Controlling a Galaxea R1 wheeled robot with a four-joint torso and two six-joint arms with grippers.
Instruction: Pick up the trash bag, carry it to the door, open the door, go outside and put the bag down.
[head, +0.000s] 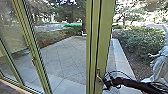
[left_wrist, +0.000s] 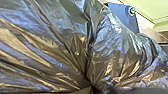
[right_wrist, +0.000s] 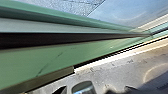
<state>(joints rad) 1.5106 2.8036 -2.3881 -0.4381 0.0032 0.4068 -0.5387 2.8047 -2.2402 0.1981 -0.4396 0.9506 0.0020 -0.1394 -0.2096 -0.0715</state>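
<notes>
1. Left fingers (left_wrist: 91, 86): clamped on trash bag (left_wrist: 113, 47), pleats converging there.
2. Right fingers (head: 105, 84): right by door handle (head: 98, 75); can't tell if wide or narrow.
3. Paving (head: 66, 56) beyond.

The robot's right arm (head: 136, 85) is black or very dark, built of thick rounded sections that narrow towards the right gripper (head: 104, 81), which is equally dark, with small angular parts; thin black cables (head: 115, 72) loop loosely above and around the forearm. In the left wrist view, a flat plate (left_wrist: 123, 18) looks dark slate blue, with straight edges and, near one corner, a round fitting (left_wrist: 131, 10) with a pale ring and darker centre.
</notes>
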